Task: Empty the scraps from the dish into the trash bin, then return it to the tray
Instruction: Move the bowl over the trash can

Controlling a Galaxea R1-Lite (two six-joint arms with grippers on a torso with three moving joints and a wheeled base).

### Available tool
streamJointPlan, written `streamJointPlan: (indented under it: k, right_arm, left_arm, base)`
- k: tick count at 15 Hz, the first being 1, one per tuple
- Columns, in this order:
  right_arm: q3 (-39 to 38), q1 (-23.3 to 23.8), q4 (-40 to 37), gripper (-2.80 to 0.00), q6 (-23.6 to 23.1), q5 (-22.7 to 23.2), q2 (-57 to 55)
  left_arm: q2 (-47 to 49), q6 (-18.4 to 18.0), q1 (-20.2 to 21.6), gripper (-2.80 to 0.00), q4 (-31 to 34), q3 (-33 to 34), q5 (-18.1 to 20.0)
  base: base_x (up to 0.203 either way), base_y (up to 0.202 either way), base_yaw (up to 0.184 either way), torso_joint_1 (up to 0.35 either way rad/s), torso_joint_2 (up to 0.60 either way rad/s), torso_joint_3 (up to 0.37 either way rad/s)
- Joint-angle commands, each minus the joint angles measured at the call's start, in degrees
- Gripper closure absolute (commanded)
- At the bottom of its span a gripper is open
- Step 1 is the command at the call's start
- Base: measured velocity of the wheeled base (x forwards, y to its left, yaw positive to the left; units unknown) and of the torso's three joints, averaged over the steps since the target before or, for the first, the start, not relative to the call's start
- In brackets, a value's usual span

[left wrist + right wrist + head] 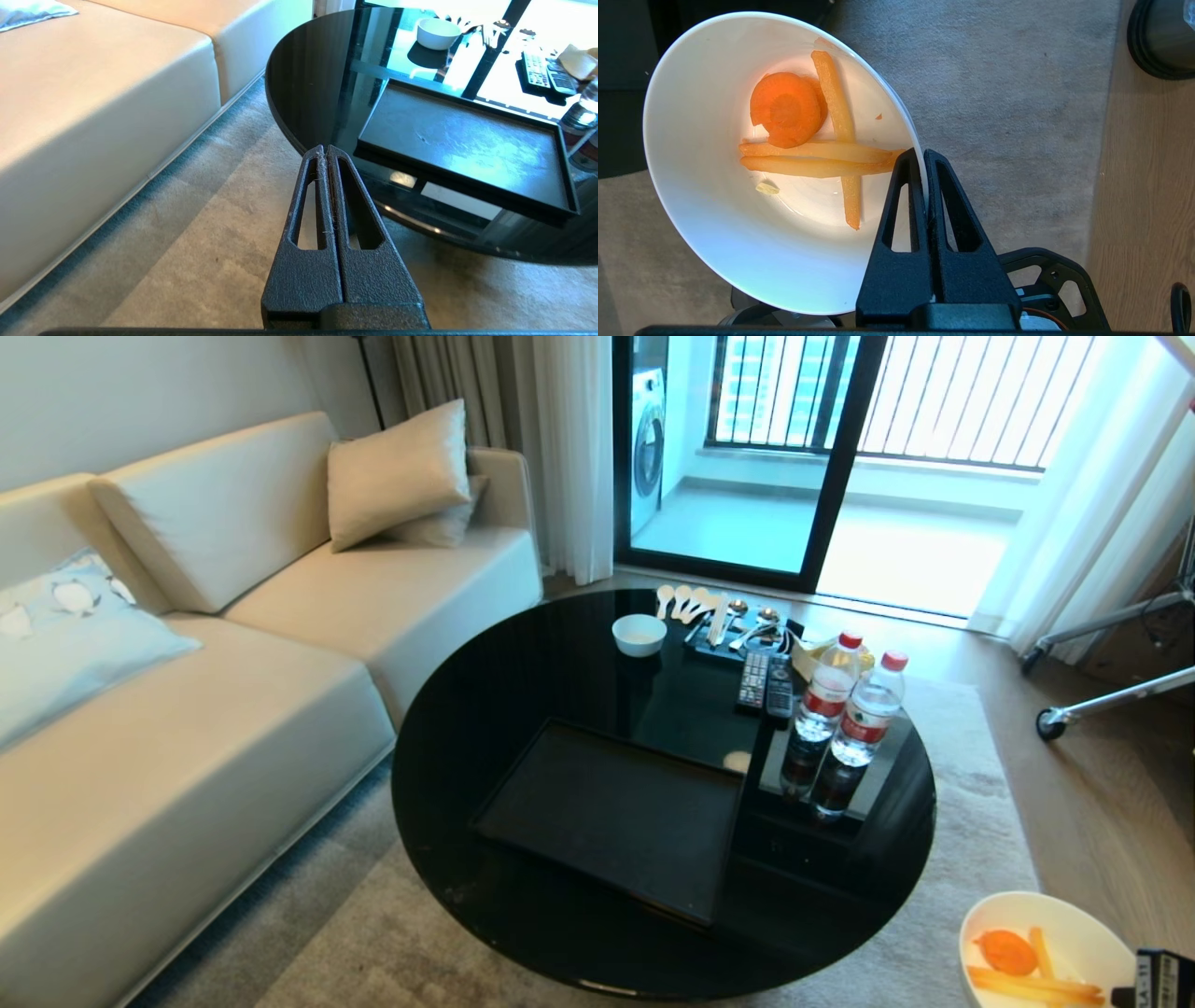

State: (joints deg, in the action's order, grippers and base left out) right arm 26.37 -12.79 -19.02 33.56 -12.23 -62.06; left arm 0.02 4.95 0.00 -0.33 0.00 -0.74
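White dish, carrying the scraps, is hanging off the table at five o'clock, the right gripper clamping its rim. Keep it level until it is reaching the trash bin. Left gripper is idling, jaws together.

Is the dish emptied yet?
No. The dish still holds the scraps, gripped at its rim by the right gripper.

Head camera looks down from above the round glossy black table; the left wrist camera, lower, shares its flat black rectangular tray.
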Motion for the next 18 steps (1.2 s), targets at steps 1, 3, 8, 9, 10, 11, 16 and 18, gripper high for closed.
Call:
streamJointPlan:
  k: [1, 3, 8, 9, 10, 11, 16, 18]
  right_arm:
    - [0.08, -0.04, -0.13, 0.00, 0.19, -0.25, -0.43]
    - [0.09, -0.04, 0.03, 0.00, 0.19, -0.25, -0.52]
    - [0.00, -0.03, 0.03, 0.00, 0.19, -0.08, -0.78]
    - [0.09, -0.04, 0.12, 0.00, 0.19, -0.08, -0.80]
    - [0.09, -0.04, 0.12, 0.00, 0.19, -0.08, -0.87]
    - [0.13, 0.04, 0.12, 0.00, 0.19, -0.08, -0.96]
    - [0.53, 0.04, 0.12, 0.00, 0.10, -0.25, -1.04]
    - [0.71, -0.04, 0.12, 0.00, 0.10, -0.33, -0.78]
  left_arm:
    - [-0.02, 0.06, 0.00, 0.00, -0.02, 0.00, -0.05]
    - [-0.02, 0.06, 0.00, 0.00, -0.02, 0.00, -0.05]
    - [-0.02, 0.06, 0.00, 0.00, -0.02, 0.00, -0.05]
    - [-0.02, 0.06, 0.00, 0.00, -0.02, 0.00, -0.05]
    - [-0.02, 0.06, 0.00, 0.00, -0.02, 0.00, -0.05]
    - [-0.02, 0.06, 0.00, 0.00, -0.02, 0.00, -0.05]
    - [-0.02, 0.06, 0.00, 0.00, -0.02, 0.00, -0.05]
    - [-0.02, 0.06, 0.00, 0.00, -0.02, 0.00, -0.05]
  base:
    - [-0.189, 0.000, 0.000, -0.002, 0.00, 0.002]
    - [-0.186, 0.000, -0.002, 0.004, 0.00, 0.005]
    - [-0.179, 0.000, -0.001, 0.000, 0.00, 0.004]
    - [-0.080, 0.000, -0.002, -0.014, 0.00, 0.002]
    - [0.000, 0.000, 0.000, 0.000, 0.00, 0.000]
    - [0.000, 0.000, 0.000, 0.000, 0.00, 0.000]
    - [0.000, 0.000, 0.000, 0.000, 0.00, 0.000]
    - [0.000, 0.000, 0.000, 0.000, 0.00, 0.000]
